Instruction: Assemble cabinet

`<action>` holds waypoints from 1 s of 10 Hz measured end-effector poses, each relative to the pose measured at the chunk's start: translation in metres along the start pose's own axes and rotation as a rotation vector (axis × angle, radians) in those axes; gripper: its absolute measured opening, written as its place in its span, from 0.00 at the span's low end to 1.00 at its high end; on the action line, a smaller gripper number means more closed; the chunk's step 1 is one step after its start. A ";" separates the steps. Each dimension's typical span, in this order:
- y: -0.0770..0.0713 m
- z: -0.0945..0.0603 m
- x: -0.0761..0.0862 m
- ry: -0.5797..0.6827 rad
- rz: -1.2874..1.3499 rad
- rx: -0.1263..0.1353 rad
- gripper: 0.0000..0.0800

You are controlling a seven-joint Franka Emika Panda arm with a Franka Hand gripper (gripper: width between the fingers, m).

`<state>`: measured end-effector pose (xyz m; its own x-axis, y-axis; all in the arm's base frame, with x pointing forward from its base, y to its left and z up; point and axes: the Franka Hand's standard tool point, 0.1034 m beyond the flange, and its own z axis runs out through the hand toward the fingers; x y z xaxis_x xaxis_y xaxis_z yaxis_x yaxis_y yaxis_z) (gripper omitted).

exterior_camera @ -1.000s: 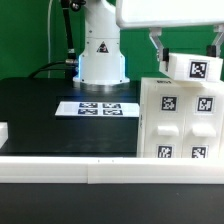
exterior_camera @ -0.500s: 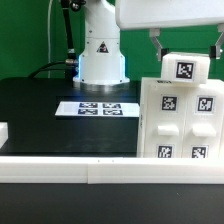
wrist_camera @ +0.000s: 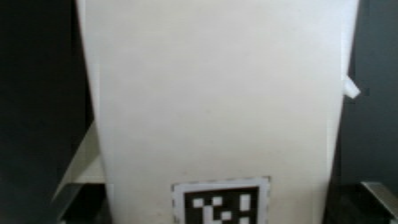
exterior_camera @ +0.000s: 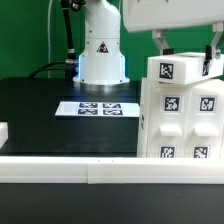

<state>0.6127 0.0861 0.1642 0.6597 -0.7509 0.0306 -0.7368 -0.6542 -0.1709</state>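
The cabinet is a large white box at the exterior view's right, with four tagged panels on its near face. My gripper hangs right over it, shut on a white tagged top piece. The piece sits level along the cabinet's upper edge; I cannot tell whether it rests there or hovers just above. In the wrist view this long white piece fills most of the frame, with its tag near the gripper. One dark finger shows on each side of it, the fingers pressed against its flanks.
The marker board lies on the black table before the white robot base. A small white block sits at the exterior view's left edge. A white rail runs along the table's front.
My gripper has turned the tagged piece in place, over the cabinet's upper edge.
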 end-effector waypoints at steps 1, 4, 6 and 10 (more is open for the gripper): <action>0.000 0.000 0.001 0.008 0.052 0.010 0.69; -0.001 0.000 0.002 0.002 0.292 0.021 0.69; -0.001 0.000 0.003 -0.004 0.420 0.024 0.69; -0.002 0.000 0.002 -0.019 0.743 0.032 0.69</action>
<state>0.6155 0.0853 0.1649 -0.0086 -0.9926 -0.1212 -0.9852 0.0292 -0.1687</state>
